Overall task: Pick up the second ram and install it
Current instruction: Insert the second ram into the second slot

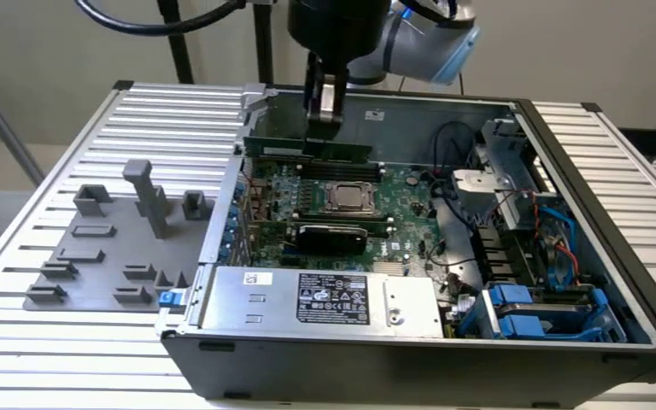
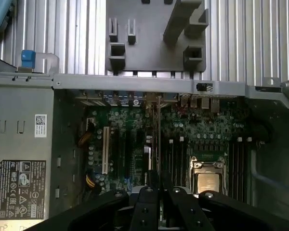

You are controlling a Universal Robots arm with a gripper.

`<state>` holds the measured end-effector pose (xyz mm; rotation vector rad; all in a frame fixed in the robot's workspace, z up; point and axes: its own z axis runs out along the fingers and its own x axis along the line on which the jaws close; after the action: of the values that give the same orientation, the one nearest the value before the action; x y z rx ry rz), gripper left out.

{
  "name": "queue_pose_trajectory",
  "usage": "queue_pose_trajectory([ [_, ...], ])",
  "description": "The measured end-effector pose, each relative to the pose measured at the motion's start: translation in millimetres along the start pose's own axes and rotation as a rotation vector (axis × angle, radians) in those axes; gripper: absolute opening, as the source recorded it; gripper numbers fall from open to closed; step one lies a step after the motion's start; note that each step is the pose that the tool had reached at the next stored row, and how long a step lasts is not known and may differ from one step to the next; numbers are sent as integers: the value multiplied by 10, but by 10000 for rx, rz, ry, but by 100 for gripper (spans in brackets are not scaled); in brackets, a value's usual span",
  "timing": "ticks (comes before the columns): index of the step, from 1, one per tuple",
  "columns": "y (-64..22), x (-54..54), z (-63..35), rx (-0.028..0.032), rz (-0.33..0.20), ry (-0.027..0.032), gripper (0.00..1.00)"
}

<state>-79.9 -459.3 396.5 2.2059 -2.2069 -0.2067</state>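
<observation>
Slats of the silver metal table [image 1: 66, 367] lie nearest, and on them sits a big dark open computer case [image 1: 419, 363]. Just inside its front wall is a grey metal power box with a black label [image 1: 317, 299]. Behind that lies the large green main board [image 1: 408, 213], with a shiny square chip socket [image 1: 351, 198] in the middle. On the exterior view's left, outside the case, a grey plastic plate with little blocks [image 1: 100, 256] lies on the table. Farthest back, the black robot hand [image 1: 325, 132] hangs from above. It is clamped on the second ram [image 1: 277, 147], a long thin green stick, near the middle of its top edge. The stick stands on its edge, level, well above the board and not yet lined up with the long slots [image 1: 340, 168] behind the socket. It does not touch a slot yet. So the pick-up looks done, and fitting the stick is the step in hand. I think that calls for the stick to sit straight over one free slot and be pushed down evenly at both ends.
</observation>
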Motion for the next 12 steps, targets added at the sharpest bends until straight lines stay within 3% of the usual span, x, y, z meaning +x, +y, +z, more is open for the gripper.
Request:
queue_pose_trajectory([
  [8,-366,-101,97,-2,1,0,0],
  [12,-431,-233,175,-1,0,0,0],
])
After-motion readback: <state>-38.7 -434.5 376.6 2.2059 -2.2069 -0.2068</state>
